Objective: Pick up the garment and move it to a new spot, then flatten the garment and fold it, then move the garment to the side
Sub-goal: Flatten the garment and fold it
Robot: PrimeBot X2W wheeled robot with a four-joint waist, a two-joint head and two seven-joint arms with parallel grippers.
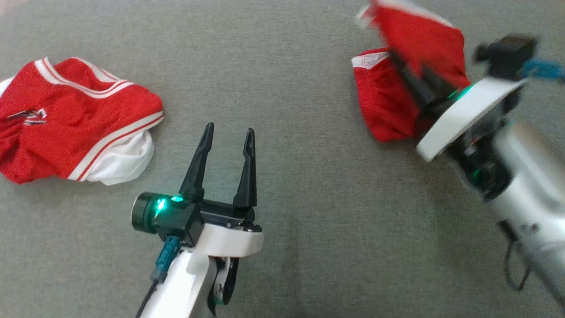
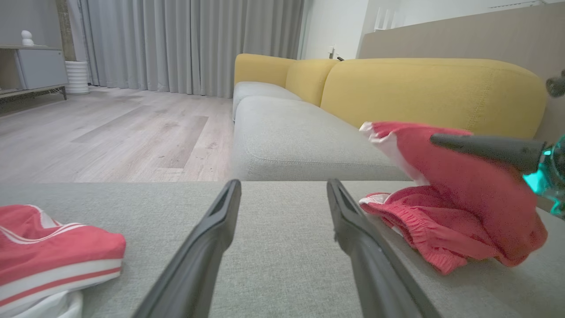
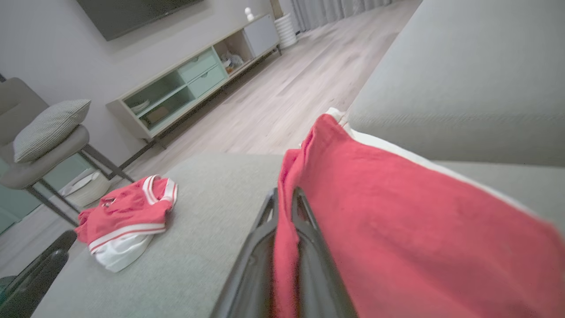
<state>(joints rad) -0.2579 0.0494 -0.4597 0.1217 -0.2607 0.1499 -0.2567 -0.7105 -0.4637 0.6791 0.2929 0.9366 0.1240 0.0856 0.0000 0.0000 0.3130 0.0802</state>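
Observation:
A pair of red shorts (image 1: 415,53) with white trim lies bunched at the far right of the grey seat (image 1: 309,176). One fold is lifted off the surface. My right gripper (image 1: 399,62) is shut on that fold, and in the right wrist view the red cloth (image 3: 397,212) runs between its closed fingers (image 3: 265,229). My left gripper (image 1: 230,129) hovers open over bare seat near the middle, holding nothing. The left wrist view has the shorts (image 2: 463,198) to the right of the left gripper (image 2: 283,185), with a right finger (image 2: 485,148) across them.
A second red garment with white stripes (image 1: 75,119) lies crumpled at the left end of the seat, also seen as a heap (image 3: 128,216) near the edge. Yellow backrests (image 2: 419,88) rise behind. Beyond the seat edge are wood floor (image 2: 110,132), a TV cabinet (image 3: 194,79) and a chair (image 3: 44,132).

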